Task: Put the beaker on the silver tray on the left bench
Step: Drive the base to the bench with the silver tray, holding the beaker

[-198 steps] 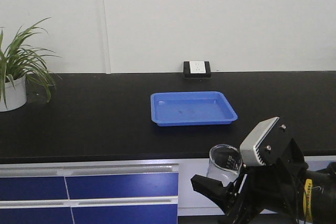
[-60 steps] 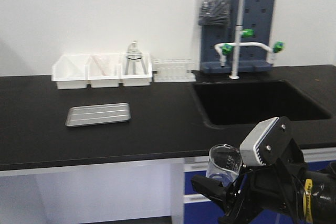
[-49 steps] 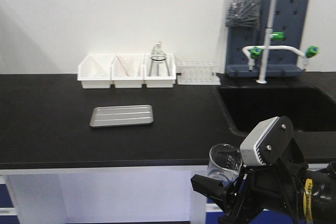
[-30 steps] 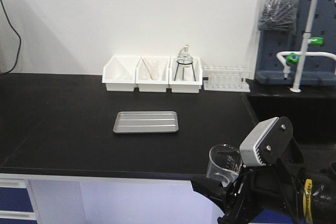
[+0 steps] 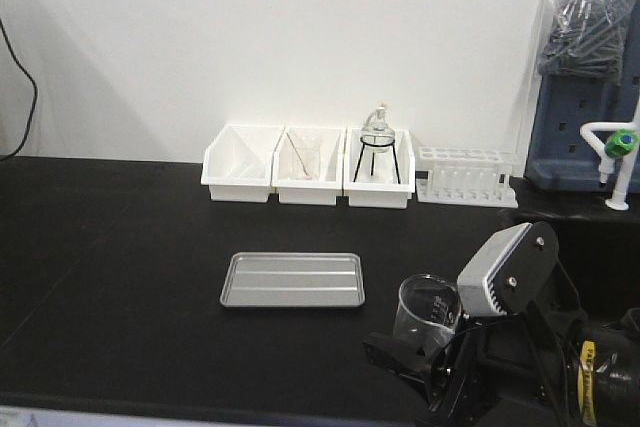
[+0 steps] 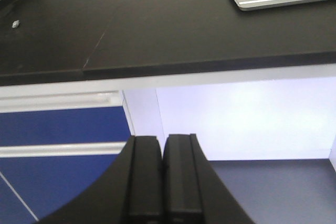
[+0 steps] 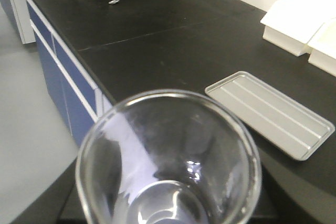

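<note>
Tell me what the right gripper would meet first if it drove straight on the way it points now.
Probably the black top of the left bench near its front edge, short of the silver tray. The right gripper holds the beaker; depth is unclear.

1. Bare counter point(image 5: 110, 247) all round the tray point(image 5: 292, 280), through to the front edge.
2. Along the back edge, well behind the tray: three white bins point(image 5: 308, 165), then a tube rack point(image 5: 466, 176).
</note>
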### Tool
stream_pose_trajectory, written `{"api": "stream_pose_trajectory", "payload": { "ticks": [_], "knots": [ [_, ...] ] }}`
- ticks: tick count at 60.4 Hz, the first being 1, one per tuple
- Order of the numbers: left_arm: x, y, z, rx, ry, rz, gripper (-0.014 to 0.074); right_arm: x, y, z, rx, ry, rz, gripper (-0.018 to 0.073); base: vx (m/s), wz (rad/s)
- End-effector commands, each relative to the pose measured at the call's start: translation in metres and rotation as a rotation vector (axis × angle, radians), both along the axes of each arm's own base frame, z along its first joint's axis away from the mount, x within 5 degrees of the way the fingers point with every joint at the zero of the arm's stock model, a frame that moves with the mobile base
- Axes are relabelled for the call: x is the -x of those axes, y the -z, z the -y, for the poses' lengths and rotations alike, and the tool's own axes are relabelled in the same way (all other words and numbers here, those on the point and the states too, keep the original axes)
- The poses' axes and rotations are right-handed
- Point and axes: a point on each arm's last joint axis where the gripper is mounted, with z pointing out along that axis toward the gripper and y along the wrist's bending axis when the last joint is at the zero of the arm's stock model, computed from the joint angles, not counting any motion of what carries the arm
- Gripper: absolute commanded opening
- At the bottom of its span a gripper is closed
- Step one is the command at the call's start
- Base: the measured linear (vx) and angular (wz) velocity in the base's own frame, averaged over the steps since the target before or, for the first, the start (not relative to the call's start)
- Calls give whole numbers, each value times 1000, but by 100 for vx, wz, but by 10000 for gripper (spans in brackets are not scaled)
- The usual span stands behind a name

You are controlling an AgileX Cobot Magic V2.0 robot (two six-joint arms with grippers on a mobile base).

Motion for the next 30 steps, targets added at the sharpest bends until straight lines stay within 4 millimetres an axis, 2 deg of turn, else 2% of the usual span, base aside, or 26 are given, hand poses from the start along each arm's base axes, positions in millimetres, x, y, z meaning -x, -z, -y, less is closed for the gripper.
{"api": "stream_pose_trajectory", "payload": {
  "ticks": [1, 30],
  "knots": [
    [-2, -1, 1, 5, 10, 69, 1, 2, -18, 0, -52, 5, 42, -11, 34, 1],
    [-2, -1, 1, 5, 10, 69, 1, 2, -18, 1, -50, 12, 43, -11, 34, 1]
  ]
}}
